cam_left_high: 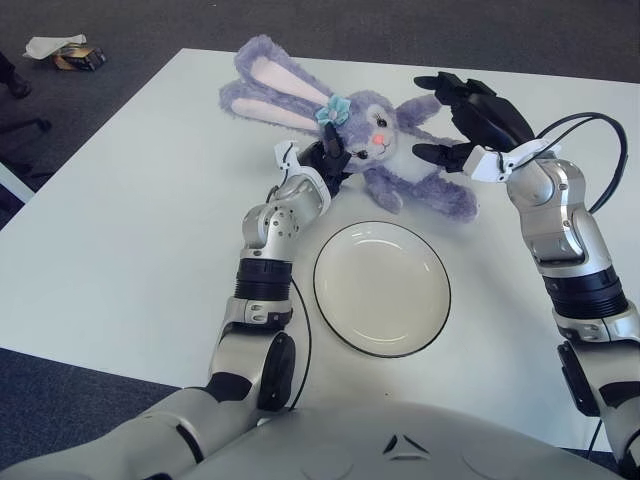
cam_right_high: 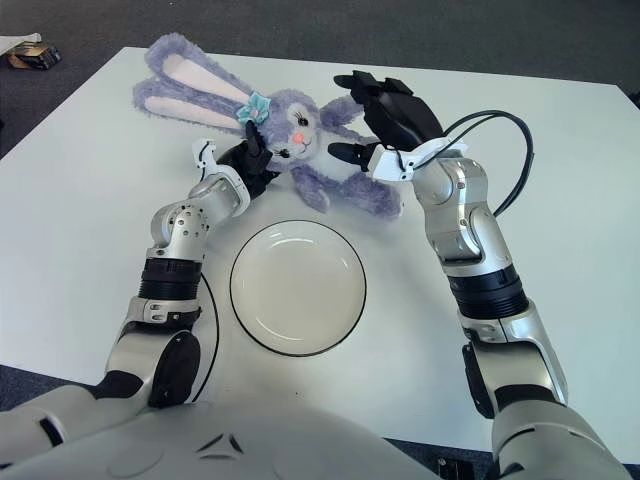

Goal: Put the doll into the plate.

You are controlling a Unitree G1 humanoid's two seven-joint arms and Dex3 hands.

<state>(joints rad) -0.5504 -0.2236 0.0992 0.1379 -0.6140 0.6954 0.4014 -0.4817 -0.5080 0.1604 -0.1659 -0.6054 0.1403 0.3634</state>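
Observation:
The doll (cam_left_high: 372,122) is a purple plush bunny with long ears and a teal bow. It lies on the white table (cam_left_high: 130,220), just beyond the empty white plate (cam_left_high: 317,285). My left hand (cam_left_high: 325,158) touches the left side of the doll's head under the bow, with one finger pointing up and nothing closed around the plush. My right hand (cam_left_high: 452,118) hovers over the doll's left arm and body with its fingers spread wide, the thumb close to the plush.
A black cable (cam_left_high: 603,150) loops out from my right wrist. A small box and crumpled paper (cam_left_high: 72,52) lie on the dark floor beyond the table's far left corner. The table's left edge runs diagonally nearby.

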